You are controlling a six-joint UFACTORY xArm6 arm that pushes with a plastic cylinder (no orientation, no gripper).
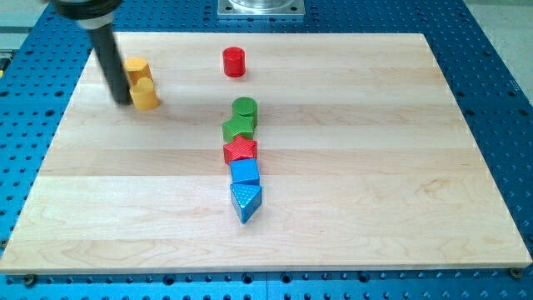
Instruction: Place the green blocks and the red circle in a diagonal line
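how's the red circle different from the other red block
The red circle is a plain round cylinder; the red star has points and a textured top. The red circle stands alone near the view's top; the red star sits packed in a column, between the green star above and the blue cube below. Both are red and alike in size. My tip is near neither.
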